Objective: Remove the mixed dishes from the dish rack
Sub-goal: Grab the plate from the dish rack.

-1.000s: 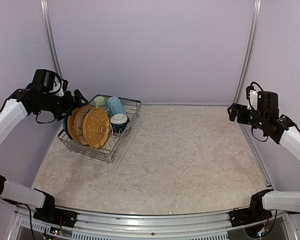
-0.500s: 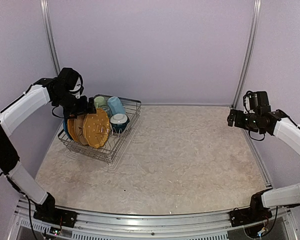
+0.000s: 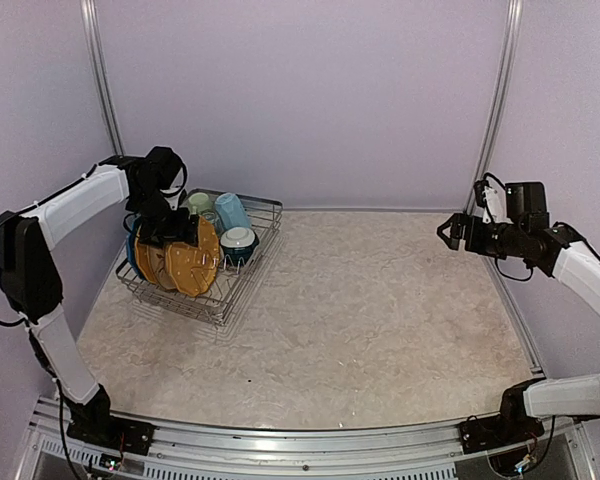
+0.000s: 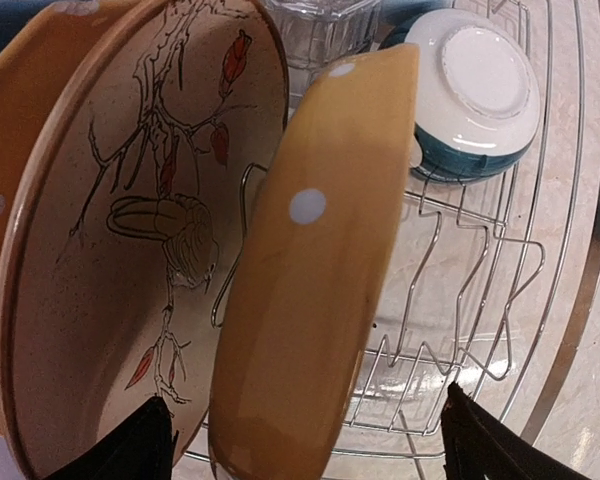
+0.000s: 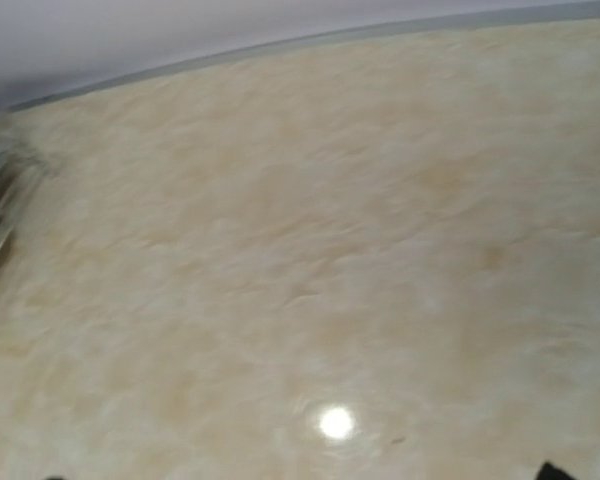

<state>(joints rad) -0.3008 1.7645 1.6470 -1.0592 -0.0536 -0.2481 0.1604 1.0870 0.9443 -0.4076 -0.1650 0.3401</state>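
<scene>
The dish rack point(image 3: 242, 292) stands at the table's back left. It holds upright plates, a light green mug point(image 3: 199, 202), a light blue mug point(image 3: 231, 211) and a dark-teal bowl point(image 3: 238, 243). My left gripper point(image 3: 170, 232) hangs over the plates. In the left wrist view it point(image 4: 305, 445) is open, its fingertips point(image 4: 130, 445) straddling the rim of the orange-yellow dotted plate point(image 4: 310, 280) without touching it. The cream floral plate point(image 4: 130, 230) leans just to the left of that plate. The bowl point(image 4: 475, 95) and a clear glass point(image 4: 315, 25) sit beyond. My right gripper point(image 3: 448, 231) is open over bare table at the right.
The rack's wire prongs point(image 4: 450, 290) stand bare to the right of the yellow plate. Lilac walls close in the back and both sides. The marbled tabletop point(image 3: 380, 300) stretches from the rack to the right arm, and it fills the right wrist view point(image 5: 300, 250).
My left arm has swung in from the left wall and come down over the plates, its jaws now astride the yellow plate. My right gripper has drifted slightly left toward the table.
</scene>
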